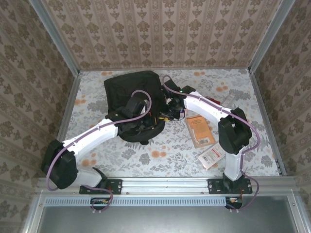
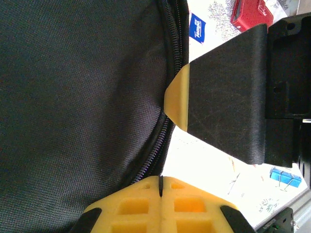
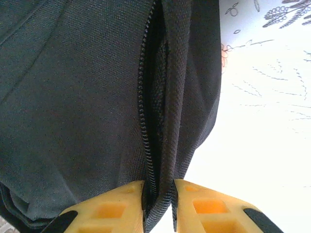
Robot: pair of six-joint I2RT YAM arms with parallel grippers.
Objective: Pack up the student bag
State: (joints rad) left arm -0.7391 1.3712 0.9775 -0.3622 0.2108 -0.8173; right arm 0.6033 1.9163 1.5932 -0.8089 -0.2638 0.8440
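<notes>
The student bag point(image 1: 130, 90), a large black fabric backpack, lies at the back centre of the table, and both grippers are at its near edge. In the left wrist view my left gripper point(image 2: 160, 183) is shut, its yellow fingertips pressed together right where the bag's zipper point(image 2: 156, 150) ends. Whether anything thin is pinched there I cannot tell. In the right wrist view my right gripper point(image 3: 159, 188) is closing on a fold of the bag's zipper edge point(image 3: 165, 145). From above, the left gripper point(image 1: 141, 116) and the right gripper point(image 1: 166, 115) sit close together.
An orange book point(image 1: 199, 130) and a white-and-red packet point(image 1: 211, 156) lie right of the bag. A blue tissue pack point(image 2: 198, 27), a red item point(image 2: 252, 12) and a small blue object point(image 2: 286, 177) lie on the floral tablecloth. Walls enclose three sides.
</notes>
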